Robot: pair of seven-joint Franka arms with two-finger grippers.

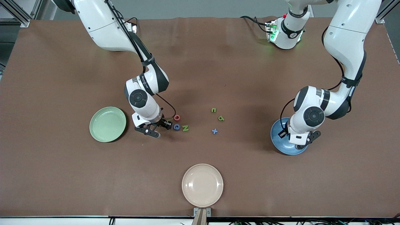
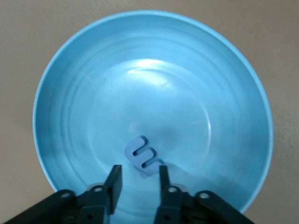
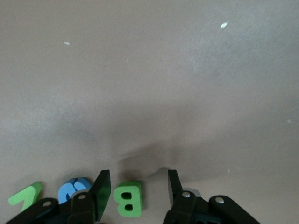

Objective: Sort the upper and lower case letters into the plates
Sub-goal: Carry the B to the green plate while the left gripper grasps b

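Observation:
My right gripper (image 1: 155, 128) is open, low over the table between the pale green plate (image 1: 107, 124) and a cluster of letters. In the right wrist view its fingers (image 3: 102, 189) straddle a green B (image 3: 128, 198) lying flat; the B is hidden in the front view. Beside it lie a blue letter (image 1: 176, 127), a red o (image 1: 177, 117) and a green N (image 1: 185, 128). My left gripper (image 1: 301, 141) is open over the blue plate (image 1: 278, 140). In the left wrist view a pale blue letter (image 2: 144, 156) lies in the plate (image 2: 224, 84), just past the gripper (image 2: 138, 179).
A green n (image 1: 213, 110), a green A (image 1: 221, 118) and a blue x (image 1: 214, 131) lie mid-table. A cream-beige plate (image 1: 202, 185) sits near the table edge closest to the front camera. The blue letter (image 3: 74, 189) and a green letter (image 3: 25, 196) show in the right wrist view.

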